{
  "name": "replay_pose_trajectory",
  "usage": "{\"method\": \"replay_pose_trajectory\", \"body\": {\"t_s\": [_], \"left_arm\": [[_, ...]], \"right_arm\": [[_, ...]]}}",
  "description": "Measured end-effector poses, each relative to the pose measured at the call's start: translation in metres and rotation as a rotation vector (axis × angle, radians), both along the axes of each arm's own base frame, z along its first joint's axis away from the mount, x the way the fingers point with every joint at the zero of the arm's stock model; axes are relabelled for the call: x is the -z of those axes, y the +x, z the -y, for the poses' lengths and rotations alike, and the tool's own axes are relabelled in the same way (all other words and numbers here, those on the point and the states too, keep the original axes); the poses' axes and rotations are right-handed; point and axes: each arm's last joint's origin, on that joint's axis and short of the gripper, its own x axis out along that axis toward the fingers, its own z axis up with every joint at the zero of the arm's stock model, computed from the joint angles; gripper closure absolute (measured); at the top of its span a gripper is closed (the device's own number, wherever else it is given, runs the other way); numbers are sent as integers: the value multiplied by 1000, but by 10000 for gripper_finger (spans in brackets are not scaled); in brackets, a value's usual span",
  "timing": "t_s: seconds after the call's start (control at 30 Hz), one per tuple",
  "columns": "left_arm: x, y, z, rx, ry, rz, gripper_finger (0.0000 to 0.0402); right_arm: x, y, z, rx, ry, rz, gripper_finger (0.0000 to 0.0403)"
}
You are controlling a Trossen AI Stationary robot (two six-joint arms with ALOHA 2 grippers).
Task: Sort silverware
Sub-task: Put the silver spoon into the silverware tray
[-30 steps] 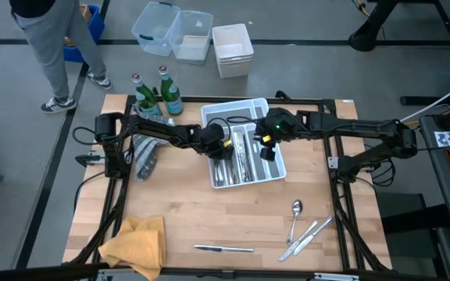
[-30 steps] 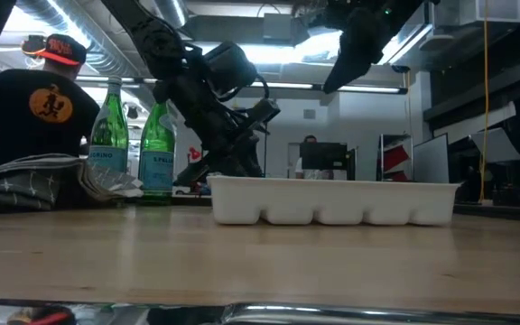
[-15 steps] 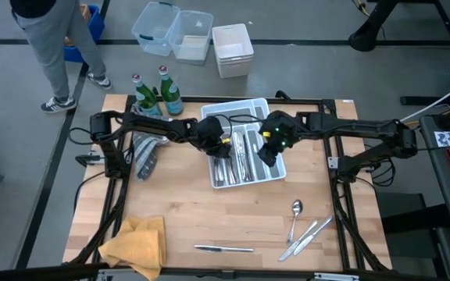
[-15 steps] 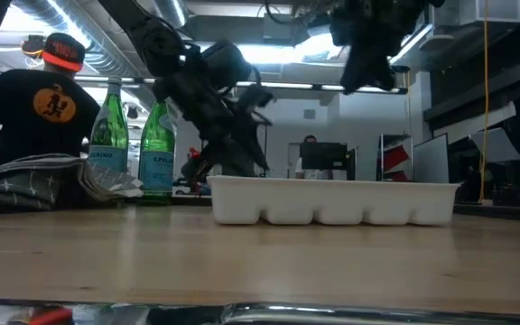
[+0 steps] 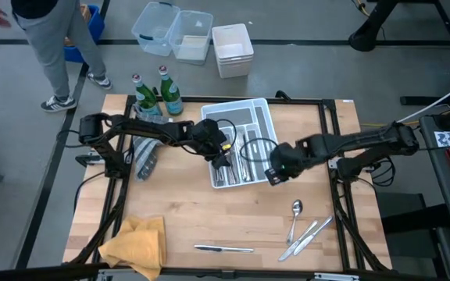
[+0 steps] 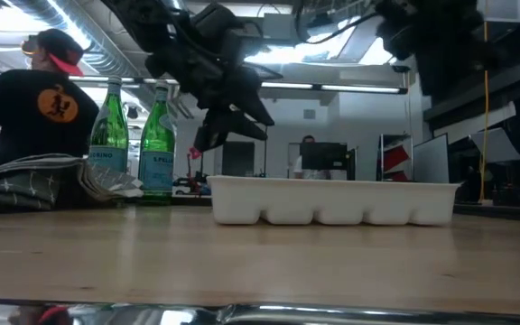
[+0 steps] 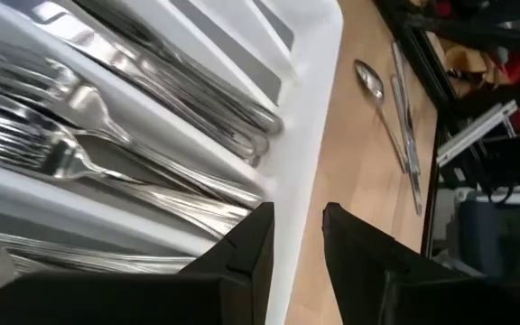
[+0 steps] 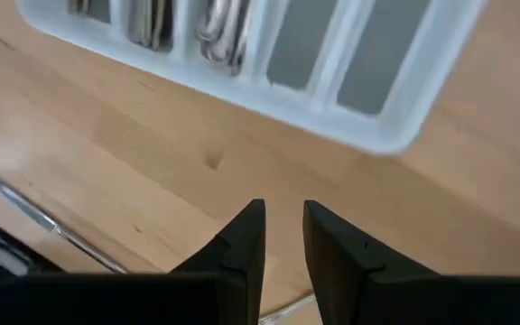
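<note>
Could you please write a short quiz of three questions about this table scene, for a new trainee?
1. True or false: the left gripper is above the white tray.
2. How many green bottles stand at the table's far edge?
3. The lone knife lies: A) in the tray, B) on the yellow cloth, C) on the wood near the front edge.

Key: 1 true. 2 two. 3 C.

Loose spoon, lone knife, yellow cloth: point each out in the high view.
Loose spoon (image 5: 296,208): high view, on its bowl.
Lone knife (image 5: 223,249): high view, mid-length.
Yellow cloth (image 5: 137,243): high view, on its middle.
</note>
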Motion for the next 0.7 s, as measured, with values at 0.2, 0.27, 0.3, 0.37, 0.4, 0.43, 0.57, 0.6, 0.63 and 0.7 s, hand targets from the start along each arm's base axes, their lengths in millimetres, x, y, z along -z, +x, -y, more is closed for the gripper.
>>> {"method": "replay_pose_trajectory", "body": {"t_s": [0.2, 0.27, 0.3, 0.37, 0.4, 0.43, 0.57, 0.6, 0.63, 0.7], "left_arm": [[0, 1, 7, 34, 17, 6, 316], [0, 1, 9, 47, 26, 9, 316], [0, 1, 9, 50, 29, 9, 315], [0, 1, 9, 52, 30, 8, 315], [0, 1, 9, 52, 29, 4, 315], [0, 1, 9, 52, 29, 1, 315], [2, 0, 9, 52, 25, -15, 315], [2, 0, 10, 53, 24, -16, 315], [2, 0, 11, 53, 22, -16, 315], [2, 0, 12, 56, 22, -15, 315]], "right_arm": [[5, -7, -33, 126, -38, -44, 322], [9, -8, -43, 161, -47, -65, 322], [12, -9, -49, 172, -51, -90, 322], [19, -9, -60, 196, -61, -127, 322], [23, -9, -66, 205, -65, -146, 322], [27, -9, -71, 219, -68, -166, 322], [43, -7, -89, 277, -58, -234, 322], [46, -7, -94, 289, -52, -253, 322], [50, -7, -98, 298, -44, -273, 322], [57, -7, -106, 309, -34, -313, 322]]}}
